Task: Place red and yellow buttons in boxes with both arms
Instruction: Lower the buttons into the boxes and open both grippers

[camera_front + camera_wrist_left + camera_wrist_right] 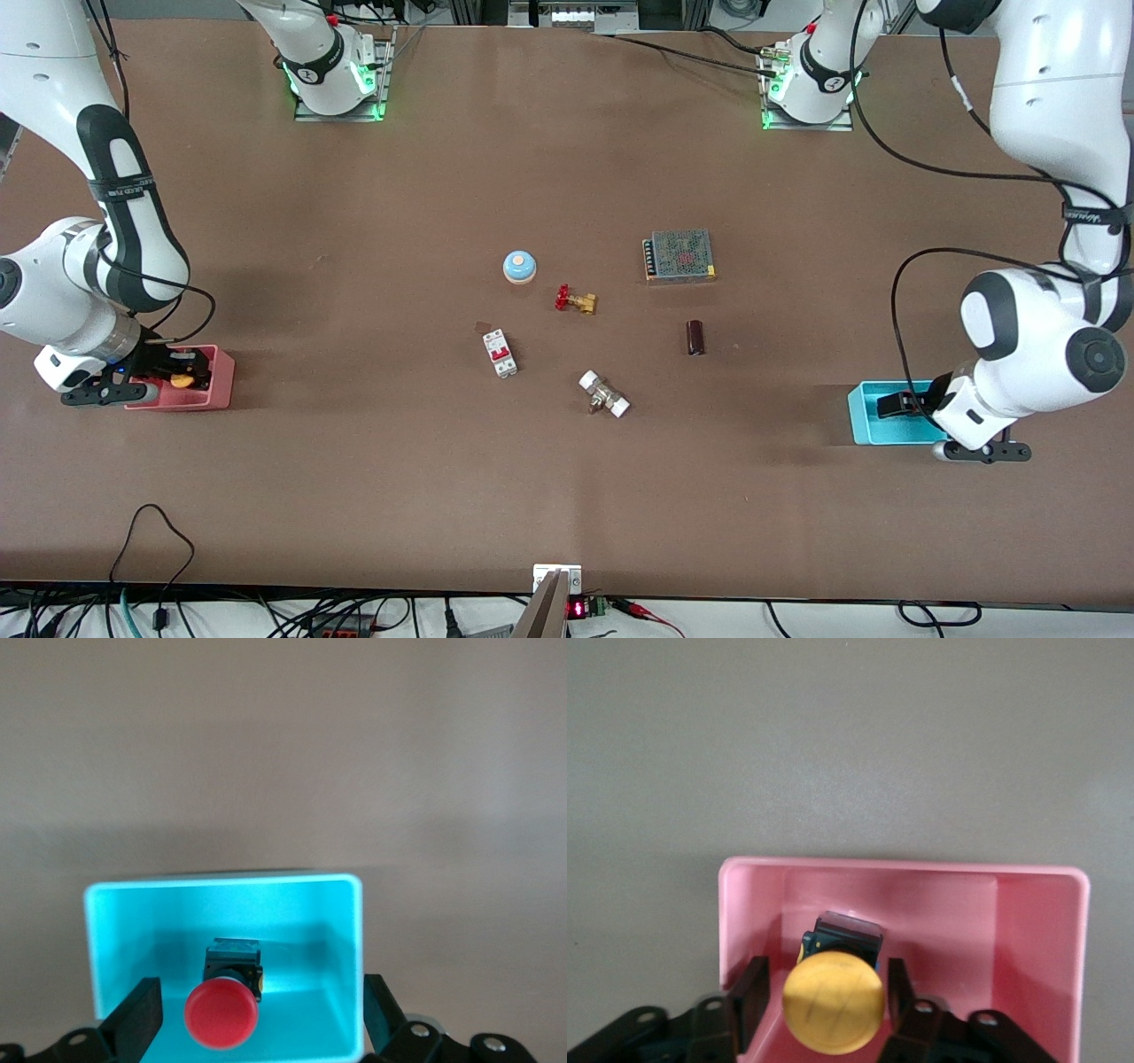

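Observation:
The red button (221, 1010) lies in the cyan box (115, 930), cap up. My left gripper (257, 1014) hangs over it, wide open, with its fingers well clear of the button. In the front view the left gripper (904, 403) covers part of the cyan box (864, 416) at the left arm's end, and the red button is hidden there. The yellow button (833, 1001) sits in the pink box (1028, 930). My right gripper (828, 988) straddles it with a thin gap on each side. The front view shows the right gripper (173, 372), the yellow button (182, 381) and the pink box (221, 381).
Mid-table are a light-blue dome (519, 266), a brass valve with red handwheel (576, 300), a white-and-red breaker (500, 352), a white-ended fitting (604, 394), a dark cylinder (695, 337) and a mesh-topped power supply (679, 255).

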Controlling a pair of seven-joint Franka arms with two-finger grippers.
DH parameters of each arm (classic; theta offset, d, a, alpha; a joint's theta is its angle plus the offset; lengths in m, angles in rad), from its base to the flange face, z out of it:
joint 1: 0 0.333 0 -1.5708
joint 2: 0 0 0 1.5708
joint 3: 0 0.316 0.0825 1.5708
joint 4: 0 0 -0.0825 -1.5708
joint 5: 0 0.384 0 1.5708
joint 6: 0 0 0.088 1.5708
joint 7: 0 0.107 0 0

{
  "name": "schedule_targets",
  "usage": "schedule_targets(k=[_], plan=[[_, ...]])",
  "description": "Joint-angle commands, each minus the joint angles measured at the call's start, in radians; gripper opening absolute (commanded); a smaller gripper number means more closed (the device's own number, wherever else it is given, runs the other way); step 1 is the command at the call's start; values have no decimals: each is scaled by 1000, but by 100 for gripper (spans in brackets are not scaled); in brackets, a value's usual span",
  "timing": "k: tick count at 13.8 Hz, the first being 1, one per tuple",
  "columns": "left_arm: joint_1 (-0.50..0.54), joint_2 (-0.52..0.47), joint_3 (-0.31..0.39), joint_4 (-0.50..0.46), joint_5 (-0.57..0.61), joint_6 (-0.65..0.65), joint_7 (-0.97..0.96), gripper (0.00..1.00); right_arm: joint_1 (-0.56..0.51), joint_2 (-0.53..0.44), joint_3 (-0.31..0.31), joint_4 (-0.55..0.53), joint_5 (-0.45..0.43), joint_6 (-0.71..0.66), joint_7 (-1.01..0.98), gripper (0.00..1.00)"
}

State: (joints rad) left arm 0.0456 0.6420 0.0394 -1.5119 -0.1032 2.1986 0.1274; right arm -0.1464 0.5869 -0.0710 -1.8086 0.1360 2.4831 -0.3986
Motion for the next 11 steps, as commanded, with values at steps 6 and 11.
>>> schedule_targets(k=[6, 11], plan=[[-9, -266, 4, -33, -12, -219, 9, 100, -7, -33, 14, 6, 20, -51, -29, 82], [-44, -419, 5, -31, 13, -428, -100, 100, -4, -133, 16, 17, 10, -164, -45, 92]])
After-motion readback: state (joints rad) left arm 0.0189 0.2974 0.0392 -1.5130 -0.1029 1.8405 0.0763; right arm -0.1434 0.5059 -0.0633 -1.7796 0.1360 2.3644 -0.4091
